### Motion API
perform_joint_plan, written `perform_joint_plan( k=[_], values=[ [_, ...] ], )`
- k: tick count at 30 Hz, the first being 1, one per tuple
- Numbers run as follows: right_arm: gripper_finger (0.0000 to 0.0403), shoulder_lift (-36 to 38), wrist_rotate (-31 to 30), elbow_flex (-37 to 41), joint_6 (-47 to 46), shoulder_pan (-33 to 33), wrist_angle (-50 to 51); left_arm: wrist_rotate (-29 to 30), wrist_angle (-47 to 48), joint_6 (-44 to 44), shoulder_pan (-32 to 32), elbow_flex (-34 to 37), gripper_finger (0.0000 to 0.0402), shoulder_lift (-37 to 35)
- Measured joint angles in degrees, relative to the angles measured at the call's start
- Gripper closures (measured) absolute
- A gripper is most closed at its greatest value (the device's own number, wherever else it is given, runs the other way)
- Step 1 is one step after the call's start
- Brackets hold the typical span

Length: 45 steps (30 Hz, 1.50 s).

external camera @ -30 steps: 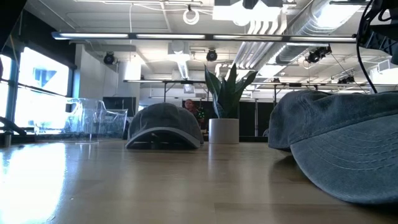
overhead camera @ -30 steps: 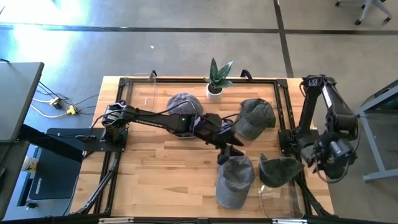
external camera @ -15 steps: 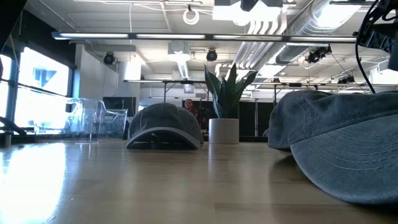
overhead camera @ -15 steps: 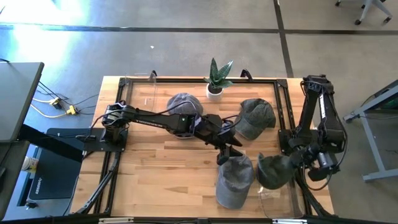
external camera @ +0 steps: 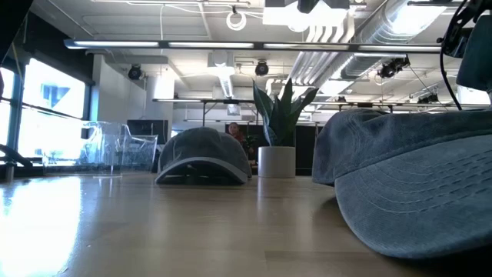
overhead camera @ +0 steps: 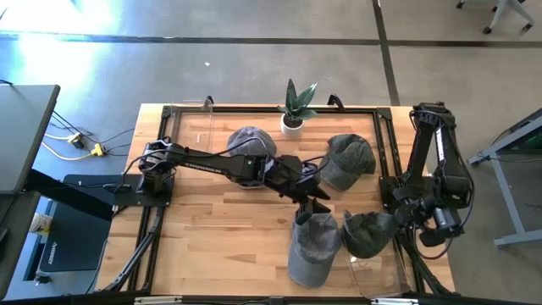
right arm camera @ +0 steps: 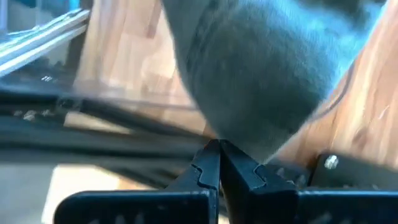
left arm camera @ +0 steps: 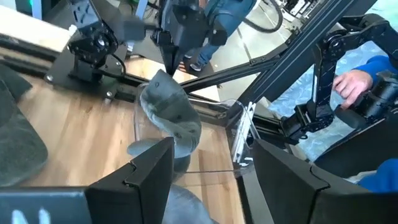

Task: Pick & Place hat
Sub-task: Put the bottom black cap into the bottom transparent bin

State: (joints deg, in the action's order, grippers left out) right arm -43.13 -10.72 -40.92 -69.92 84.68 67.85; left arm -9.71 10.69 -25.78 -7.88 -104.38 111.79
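Gripping a grey cap (overhead camera: pixel 366 234) at lower right of the overhead frame, the right gripper (overhead camera: pixel 405 219) pinches its edge between closed jaws; left gripper (overhead camera: pixel 312 210) stands open just above another cap (overhead camera: pixel 312 246).

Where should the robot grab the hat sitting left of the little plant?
Probably by the brim, coming in from the front edge of the table. The hat sits upright, brim facing front and arched off the wood, leaving a gap for one of the jaws underneath.
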Motion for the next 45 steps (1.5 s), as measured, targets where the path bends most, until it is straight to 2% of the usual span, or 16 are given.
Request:
perform_joint_plan(
  k=[4, 7, 9, 11, 13, 17, 19, 23, 25, 31, 34, 38, 41, 45],
  values=[
    [0.0397, 0.0, 0.5, -4.8, -3.7, 0.0, 3.1, -3.9, 1.2, -3.5, 0.0, 0.0, 0.0188, 0.0],
    [0.0398, 0.0, -2.0, -9.2, -4.8, 0.0, 5.0, -6.5, 3.9, -7.6, 0.4, 0.0, 0.0190, 0.0],
    [0.0401, 0.0, -5.3, -11.6, -5.1, 0.0, 6.1, -6.6, 4.4, -9.0, 0.4, 0.0, 0.0199, 0.5],
    [0.0401, 0.0, -8.2, -13.1, -8.1, 0.0, 6.5, -7.5, 0.9, -9.3, 0.9, -0.3, 0.0213, 3.0],
    [0.0398, 0.0, -6.6, -13.5, -12.5, -0.1, 6.4, -7.8, 1.1, -10.4, 1.2, 0.2, 0.0230, 4.9],
    [0.0399, 0.1, 5.4, -10.8, -18.2, -0.5, 5.3, -7.7, -4.3, -12.1, 2.5, -0.1, 0.0266, 8.0],
    [0.0401, 0.0, 8.0, -8.5, -18.6, -0.7, 4.2, -7.7, -4.8, -12.2, 2.8, 0.0, 0.0282, 8.6],
    [0.0399, 0.0, 6.6, -4.3, -20.0, -2.6, 3.3, -7.4, -11.9, -12.0, 3.5, -0.3, 0.0309, 11.3],
    [0.0400, 0.0, 5.8, -2.4, -19.9, -3.9, 2.5, -7.8, -11.9, -12.1, 3.6, 0.2, 0.0320, 12.1],
    [0.0401, 0.0, -3.1, 0.0, -20.9, -7.8, 2.2, -7.8, -15.1, -12.0, 3.4, -0.2, 0.0340, 11.4],
    [0.0401, 0.0, -2.9, -2.1, -21.1, -9.0, 5.0, -8.2, -12.2, -12.0, 3.3, -1.2, 0.0345, 12.0],
    [0.0401, 0.1, -2.4, -7.2, -21.1, -10.8, 8.4, -12.4, -8.6, -11.7, 3.4, -7.5, 0.0346, 11.6],
    [0.0397, 0.9, -6.7, -10.5, -19.0, -12.4, 8.7, -15.8, -0.3, -10.5, 3.4, -13.7, 0.0346, 11.6],
    [0.0368, 2.7, -11.2, -12.7, -13.7, -17.3, 8.5, -15.4, 12.3, -6.0, 3.3, -21.4, 0.0346, 11.7]
  ],
)
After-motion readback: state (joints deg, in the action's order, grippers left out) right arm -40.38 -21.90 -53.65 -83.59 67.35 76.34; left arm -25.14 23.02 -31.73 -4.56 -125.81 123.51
